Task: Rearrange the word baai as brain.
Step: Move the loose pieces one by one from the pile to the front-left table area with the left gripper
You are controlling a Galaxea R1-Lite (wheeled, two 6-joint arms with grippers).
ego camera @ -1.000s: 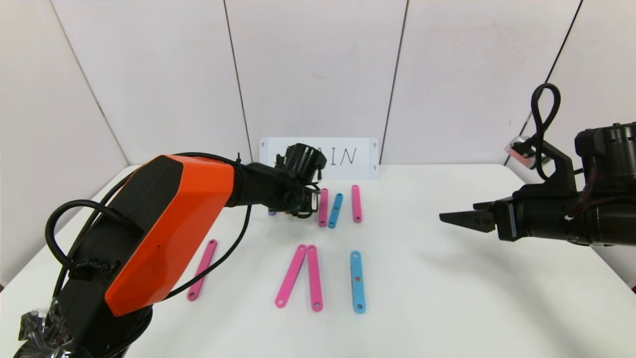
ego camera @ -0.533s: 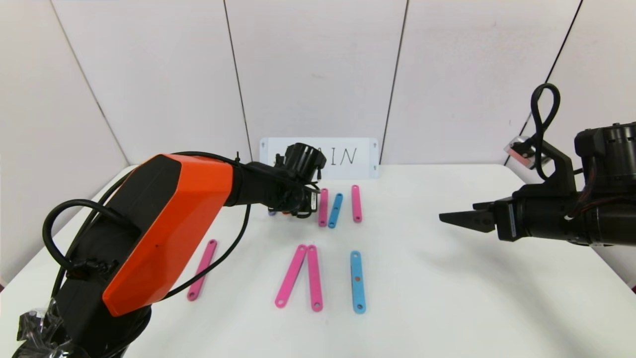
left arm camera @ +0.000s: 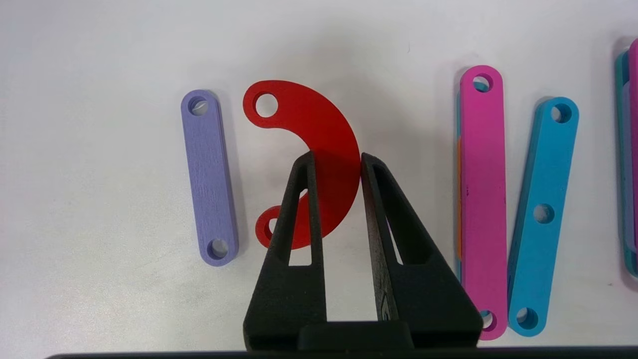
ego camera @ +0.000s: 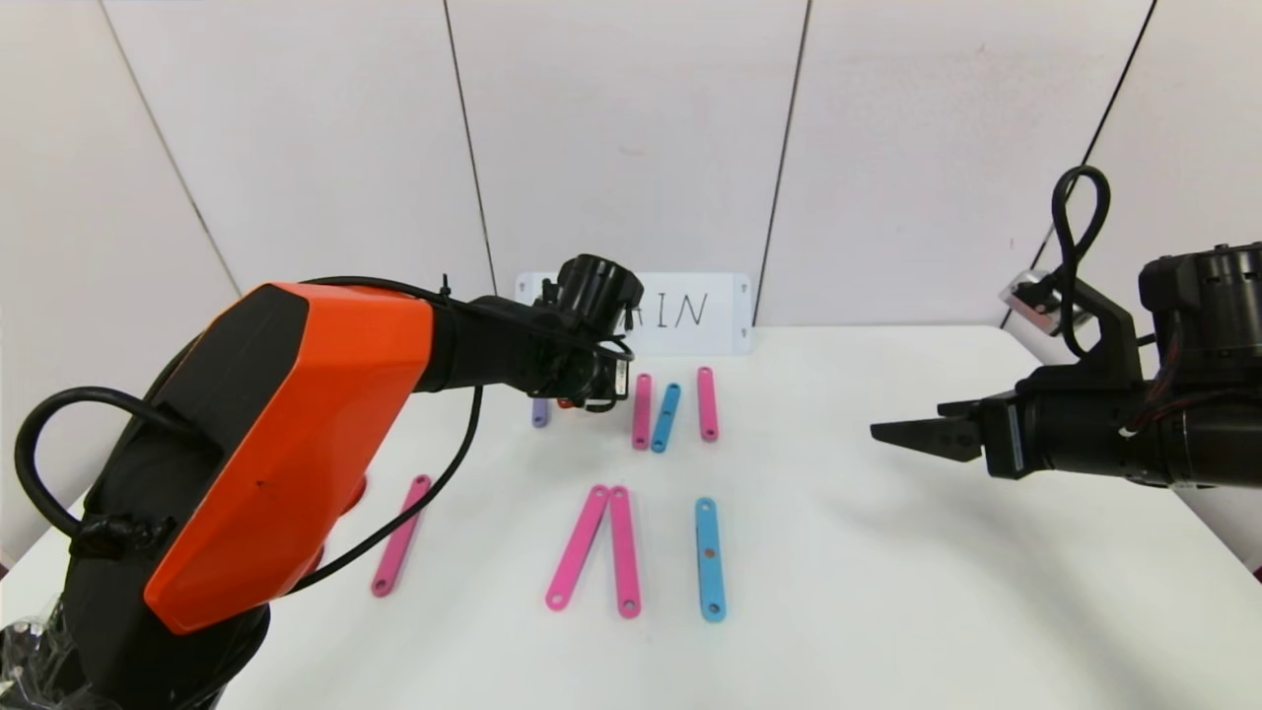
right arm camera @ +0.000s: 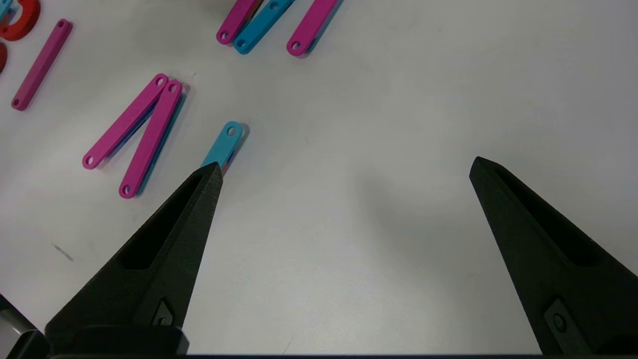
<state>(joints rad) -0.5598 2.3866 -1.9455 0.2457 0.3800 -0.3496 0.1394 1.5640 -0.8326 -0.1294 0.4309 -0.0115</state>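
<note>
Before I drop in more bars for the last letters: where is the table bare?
Bare: the table's right half, from the long blue bar to beneath the open right gripper. Crowded: the far row, where the left gripper straddles the red half-ring curve beside the purple bar.

A white table [ego camera: 887, 592] carries the work. At its far edge a white card [ego camera: 725, 340] leans against the wall, with the handwritten letters "AIN" legible. Behind stand pale wall panels [ego camera: 631, 138] split by dark vertical seams [ego camera: 784, 158].
</note>
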